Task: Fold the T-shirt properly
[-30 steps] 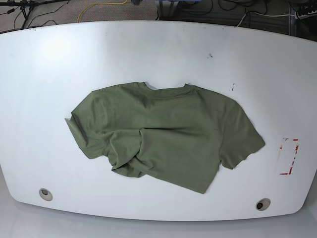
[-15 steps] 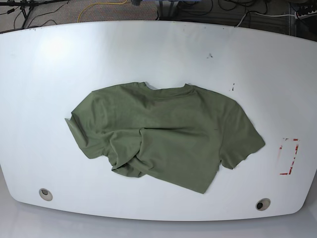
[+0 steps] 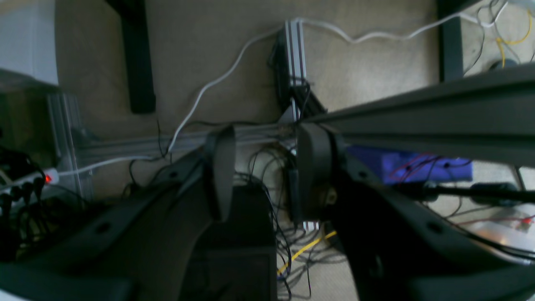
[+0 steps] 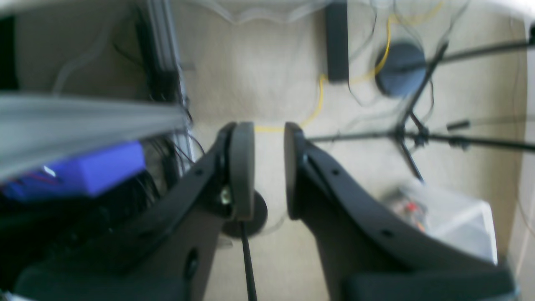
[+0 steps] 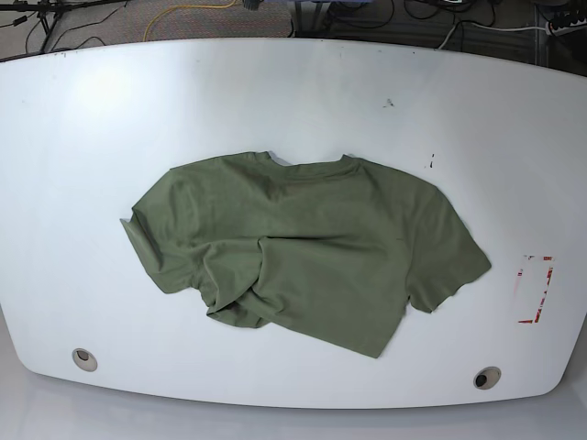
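Across the middle of the base frame, on the white table [image 5: 83,137], I see the T-shirt [image 5: 312,247] lying rumpled: light, limp cloth, likely to sag. I'd pinch hem corners, going left to right. My left gripper [image 3: 263,175] and right gripper [image 4: 264,167] both stand parted, holding nothing.

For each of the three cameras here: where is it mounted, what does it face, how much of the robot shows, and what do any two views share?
Base: high above, looking down on the white table and the T-shirt; no arm shows.
Left wrist: behind the left gripper, open and empty, facing floor, cables, metal framing.
Right wrist: behind the right gripper, narrow gap, empty, facing carpet and a stand's legs.
Shared: both wrist views show a blue box; neither shows the shirt.
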`<control>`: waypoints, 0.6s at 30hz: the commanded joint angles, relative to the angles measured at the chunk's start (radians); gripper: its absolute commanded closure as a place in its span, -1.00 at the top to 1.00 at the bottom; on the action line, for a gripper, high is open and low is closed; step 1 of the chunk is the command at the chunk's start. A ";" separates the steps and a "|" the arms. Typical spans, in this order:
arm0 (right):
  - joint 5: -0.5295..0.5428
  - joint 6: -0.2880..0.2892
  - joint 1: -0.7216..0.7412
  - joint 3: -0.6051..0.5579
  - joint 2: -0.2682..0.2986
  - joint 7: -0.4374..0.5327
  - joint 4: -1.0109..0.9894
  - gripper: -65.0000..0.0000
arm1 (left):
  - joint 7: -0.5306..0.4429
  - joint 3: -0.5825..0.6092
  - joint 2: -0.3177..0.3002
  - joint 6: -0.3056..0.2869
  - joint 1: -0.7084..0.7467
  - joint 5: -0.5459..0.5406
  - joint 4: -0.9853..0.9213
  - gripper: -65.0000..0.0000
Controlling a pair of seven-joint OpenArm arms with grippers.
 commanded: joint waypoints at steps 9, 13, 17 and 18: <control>-0.007 -0.004 0.019 0.006 0.001 0.014 0.067 -0.63 | -0.017 -0.030 -0.001 0.003 -0.038 0.006 0.047 -0.34; -0.008 -0.005 0.022 0.005 0.001 0.016 0.087 -0.63 | -0.022 -0.045 -0.001 0.004 -0.045 0.008 0.061 -0.34; -0.011 -0.002 0.029 0.008 0.003 0.011 0.107 -0.63 | -0.028 -0.086 0.001 0.002 -0.078 0.008 0.082 -0.33; -0.012 -0.002 0.031 0.009 0.003 0.011 0.109 -0.63 | -0.027 -0.090 0.001 0.002 -0.080 0.007 0.086 -0.33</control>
